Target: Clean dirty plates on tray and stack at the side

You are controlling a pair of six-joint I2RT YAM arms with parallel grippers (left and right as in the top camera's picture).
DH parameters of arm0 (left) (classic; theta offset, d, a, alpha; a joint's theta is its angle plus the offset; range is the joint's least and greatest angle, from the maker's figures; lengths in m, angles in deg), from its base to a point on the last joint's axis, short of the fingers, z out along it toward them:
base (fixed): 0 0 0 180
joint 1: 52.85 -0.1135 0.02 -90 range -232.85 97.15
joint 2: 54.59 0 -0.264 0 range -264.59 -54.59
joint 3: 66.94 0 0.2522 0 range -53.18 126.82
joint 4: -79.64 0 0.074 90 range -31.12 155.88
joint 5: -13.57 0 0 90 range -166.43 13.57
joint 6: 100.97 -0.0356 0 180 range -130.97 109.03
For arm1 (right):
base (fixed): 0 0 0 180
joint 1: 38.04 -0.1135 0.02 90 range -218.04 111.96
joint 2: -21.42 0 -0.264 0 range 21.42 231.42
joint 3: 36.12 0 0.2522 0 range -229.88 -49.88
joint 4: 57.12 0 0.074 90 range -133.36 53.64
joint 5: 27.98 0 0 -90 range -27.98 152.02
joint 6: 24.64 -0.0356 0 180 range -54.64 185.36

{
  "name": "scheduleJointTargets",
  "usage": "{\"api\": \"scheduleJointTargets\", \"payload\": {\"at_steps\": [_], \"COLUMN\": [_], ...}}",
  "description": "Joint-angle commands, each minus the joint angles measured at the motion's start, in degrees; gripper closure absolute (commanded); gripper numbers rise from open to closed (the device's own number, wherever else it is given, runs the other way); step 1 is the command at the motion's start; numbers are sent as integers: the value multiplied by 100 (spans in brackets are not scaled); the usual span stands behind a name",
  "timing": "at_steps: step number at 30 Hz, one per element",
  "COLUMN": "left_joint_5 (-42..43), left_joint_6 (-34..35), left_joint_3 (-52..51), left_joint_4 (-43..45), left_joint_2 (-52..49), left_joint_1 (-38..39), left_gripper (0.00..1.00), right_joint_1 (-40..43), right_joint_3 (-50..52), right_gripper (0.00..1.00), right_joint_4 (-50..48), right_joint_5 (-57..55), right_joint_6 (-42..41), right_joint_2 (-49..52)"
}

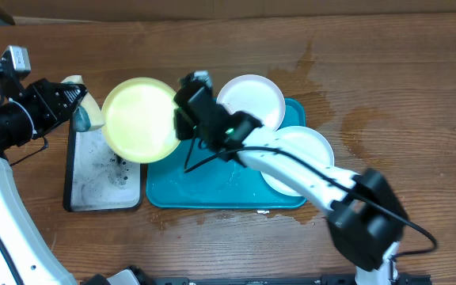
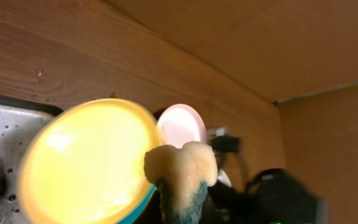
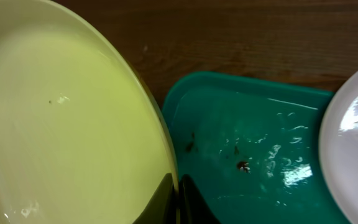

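Note:
My right gripper point(image 1: 182, 123) is shut on the right rim of the pale yellow-green plate point(image 1: 139, 119) and holds it above the gap between the two trays. In the right wrist view its fingers point(image 3: 166, 199) pinch that plate's edge point(image 3: 61, 124). My left gripper point(image 1: 77, 99) is shut on a yellow sponge with a green scrub side point(image 2: 180, 171), just left of the plate point(image 2: 86, 162) and apart from it. Two white plates lie on the teal tray point(image 1: 212, 186), one at the back point(image 1: 252, 99) and one at the right point(image 1: 303, 158). The white plate in the right wrist view point(image 3: 353, 137) carries brownish smears.
A smaller black-rimmed tray point(image 1: 101, 174) with a soapy white inside and dark specks lies left of the teal tray. The teal tray's floor point(image 3: 241, 143) is wet with small crumbs. Water stains mark the wooden table point(image 1: 355, 119) at the right.

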Motion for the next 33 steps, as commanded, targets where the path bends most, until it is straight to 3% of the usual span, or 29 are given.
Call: {"api": "scheduleJointTargets", "payload": {"at_steps": [1, 11, 19, 24, 28, 33], "left_joint_5": [201, 442, 1047, 1062, 1062, 1062], "left_joint_6": [138, 138, 136, 136, 136, 136], "left_joint_3": [133, 133, 133, 133, 133, 133], "left_joint_4": [-17, -15, 59, 125, 146, 160], "left_joint_2": [2, 2, 2, 2, 2, 2], "left_joint_1": [-26, -26, -26, -26, -26, -26], "left_gripper": [96, 96, 96, 96, 96, 96], "right_joint_1": [-315, -813, -1261, -1429, -1567, -1565], "right_joint_3": [-129, -127, -127, -127, -127, -127], "right_gripper": [96, 96, 96, 96, 96, 96], "right_joint_4": [-435, -1558, -2865, -3440, -4391, -5377], "right_joint_5": [-562, -1329, -2522, -2623, -3407, -3832], "right_joint_6": [127, 1027, 3407, 4715, 6127, 6813], "right_joint_2": [352, 452, 772, 1097, 1290, 1290]}}
